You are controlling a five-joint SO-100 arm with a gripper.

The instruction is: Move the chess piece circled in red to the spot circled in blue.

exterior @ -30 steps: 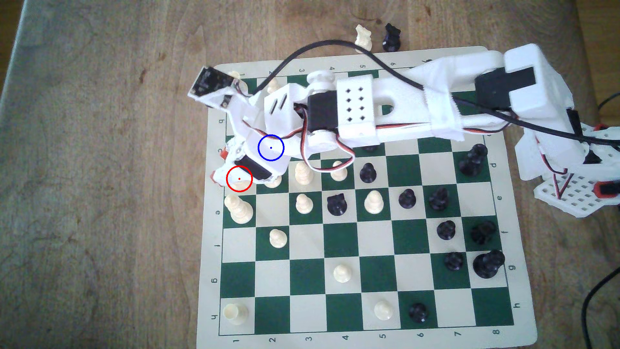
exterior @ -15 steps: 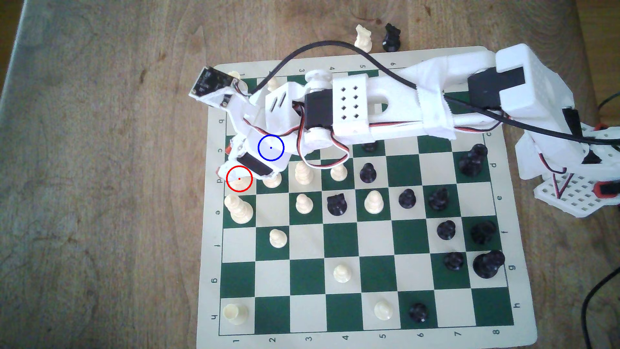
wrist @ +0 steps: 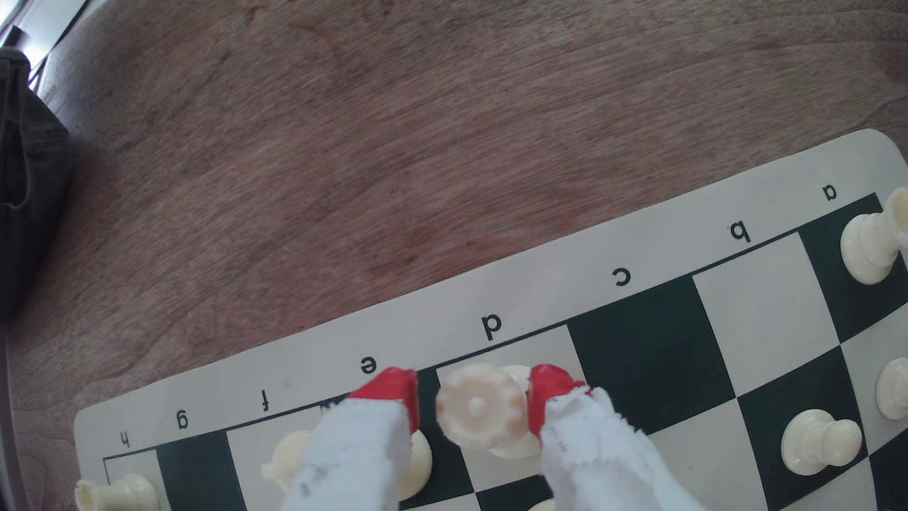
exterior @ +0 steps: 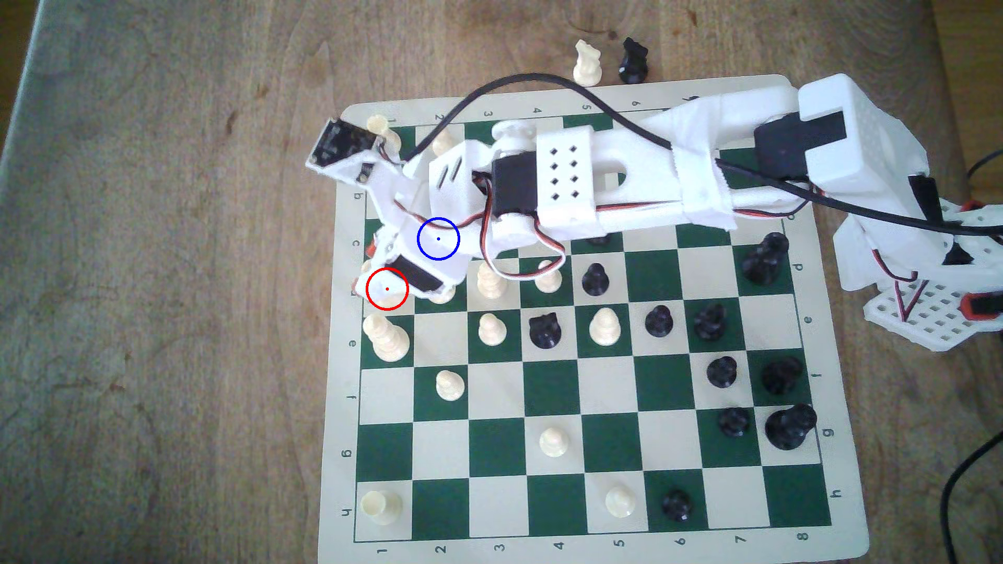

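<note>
Early: gripper (wrist: 474, 400) spread around queen (wrist: 479, 407) on d-file square, not clamped; lift and carry to spot remain.

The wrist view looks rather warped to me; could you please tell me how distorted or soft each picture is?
Wrist view: the board edge bows in a curve, a wide-lens distortion; the queen's crown between the pincer tips is fairly sharp, while the white-wrapped fingers nearest the lens are soft. Exterior view: lines stay straight, but the picture is mildly soft and the white arm looks washed out.
</note>
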